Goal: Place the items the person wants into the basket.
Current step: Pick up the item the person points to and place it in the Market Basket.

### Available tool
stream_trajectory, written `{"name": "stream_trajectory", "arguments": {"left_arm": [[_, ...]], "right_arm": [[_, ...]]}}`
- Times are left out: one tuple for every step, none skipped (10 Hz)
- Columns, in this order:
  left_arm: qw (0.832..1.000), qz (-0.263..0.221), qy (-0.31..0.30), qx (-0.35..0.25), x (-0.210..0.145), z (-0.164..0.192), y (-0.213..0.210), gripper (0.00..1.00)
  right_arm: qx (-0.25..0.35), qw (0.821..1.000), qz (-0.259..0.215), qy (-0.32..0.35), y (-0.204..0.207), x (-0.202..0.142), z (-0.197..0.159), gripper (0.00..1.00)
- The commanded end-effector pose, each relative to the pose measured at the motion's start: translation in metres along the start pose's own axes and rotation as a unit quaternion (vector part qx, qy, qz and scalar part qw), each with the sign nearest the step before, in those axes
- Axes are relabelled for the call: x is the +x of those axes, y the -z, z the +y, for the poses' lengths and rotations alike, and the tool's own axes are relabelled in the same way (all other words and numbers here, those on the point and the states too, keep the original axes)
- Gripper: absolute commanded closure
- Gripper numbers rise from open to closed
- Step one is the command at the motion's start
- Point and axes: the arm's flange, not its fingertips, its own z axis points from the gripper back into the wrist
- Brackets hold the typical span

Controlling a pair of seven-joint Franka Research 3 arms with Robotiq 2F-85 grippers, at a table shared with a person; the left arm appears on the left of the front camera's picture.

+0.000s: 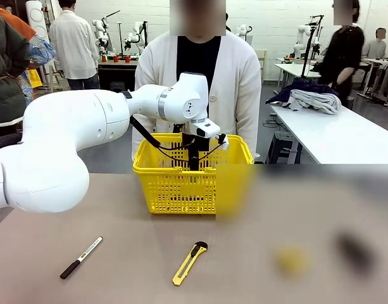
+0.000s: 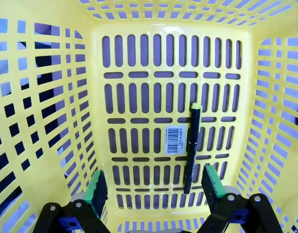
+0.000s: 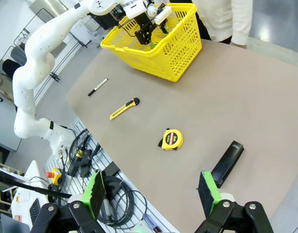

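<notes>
Yellow basket (image 1: 171, 187), with the left jaws spread open and empty inside it.
Thin black pen (image 2: 191, 145) lies loose on the basket floor, between the left jaws' green pads (image 2: 96, 187) and touching neither. Right jaws stand wide, holding nothing, well above the worktop (image 3: 246, 97). Ahead of them sits the tape measure (image 3: 171, 139), the utility knife (image 3: 124, 108) farther off. The person (image 1: 238, 82) stands beyond the left jaws.

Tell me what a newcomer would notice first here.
The bright yellow basket stands on the table before the person, with the left fingers hanging open inside it over a black pen lying on its floor. Nearer the robot, a yellow knife and a marker lie on the table.
</notes>
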Motion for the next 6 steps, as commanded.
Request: {"name": "stream_trajectory", "arguments": {"left_arm": [[1.0,0.003,0.007,-0.004,0.006,0.007,-0.025,0.0],[1.0,-0.006,0.015,0.002,-0.01,-0.017,-0.054,0.0],[1.0,-0.005,0.02,0.011,-0.031,-0.047,-0.083,0.0],[0.999,-0.015,0.023,0.024,-0.057,-0.081,-0.111,0.0],[0.999,-0.027,0.017,0.036,-0.087,-0.113,-0.133,0.0],[0.998,-0.049,0.009,0.05,-0.122,-0.148,-0.151,0.0]], "right_arm": [[0.01,1.0,-0.011,-0.007,0.001,0.001,-0.001,0.0],[0.01,1.0,-0.011,-0.007,0.001,0.001,-0.001,0.0],[0.01,1.0,-0.011,-0.007,0.001,0.001,-0.001,0.0],[0.01,1.0,-0.011,-0.007,0.001,0.001,-0.001,0.0],[0.01,1.0,-0.011,-0.007,0.001,0.001,-0.001,0.0],[0.01,1.0,-0.011,-0.007,0.001,0.001,-0.001,0.0]]}}
